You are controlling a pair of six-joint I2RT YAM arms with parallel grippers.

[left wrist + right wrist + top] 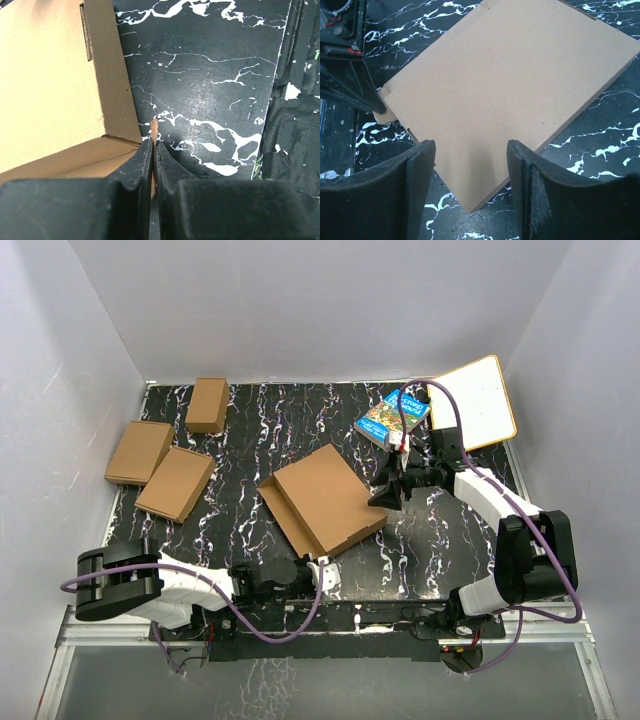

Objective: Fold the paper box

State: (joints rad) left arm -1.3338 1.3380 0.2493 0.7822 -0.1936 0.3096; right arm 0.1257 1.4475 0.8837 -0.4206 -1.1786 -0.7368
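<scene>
Seen from above, the paper box (325, 498) lies flat in the middle of the black table (240, 440). The left gripper (318, 572) is at its near corner. The right gripper (386, 496) is just beside its right edge.

In the left wrist view, the 2 jaws are pressed together on a thin brown edge of the box. The rest of the box lies to their left.

In the right wrist view, the 2 jaws are spread apart. The box lies flat under them, with its near corner between them.
</scene>
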